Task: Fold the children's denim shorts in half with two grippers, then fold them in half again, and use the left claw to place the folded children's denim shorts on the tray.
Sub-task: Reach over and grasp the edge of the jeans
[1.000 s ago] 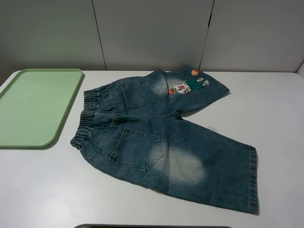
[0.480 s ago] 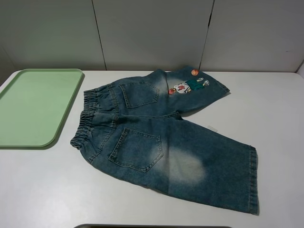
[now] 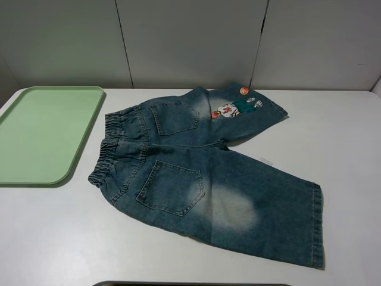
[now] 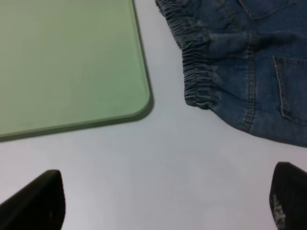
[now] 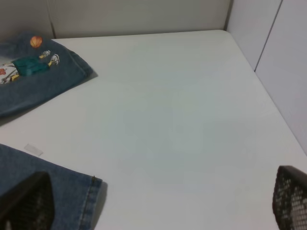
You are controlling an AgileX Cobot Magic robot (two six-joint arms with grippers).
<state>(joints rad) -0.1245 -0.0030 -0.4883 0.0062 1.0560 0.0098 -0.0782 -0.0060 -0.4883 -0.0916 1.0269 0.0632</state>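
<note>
The children's denim shorts [image 3: 202, 173] lie spread flat on the white table, waistband toward the left, both legs pointing right. The far leg carries the cartoon patch [image 3: 233, 109]. The light-green tray [image 3: 44, 134] lies at the left, empty. Neither arm shows in the exterior high view. In the left wrist view my left gripper [image 4: 163, 211] is open above bare table, short of the elastic waistband [image 4: 196, 72] and the tray's corner [image 4: 139, 108]. In the right wrist view my right gripper [image 5: 158, 206] is open, near the hem of the near leg [image 5: 48, 191]; the patch leg [image 5: 29, 72] lies farther off.
A white table [image 3: 333, 131] with grey wall panels [image 3: 190, 42] behind it. A small white tag [image 3: 265, 158] lies on the table between the two legs. A dark rounded edge [image 3: 190, 283] shows at the front of the table.
</note>
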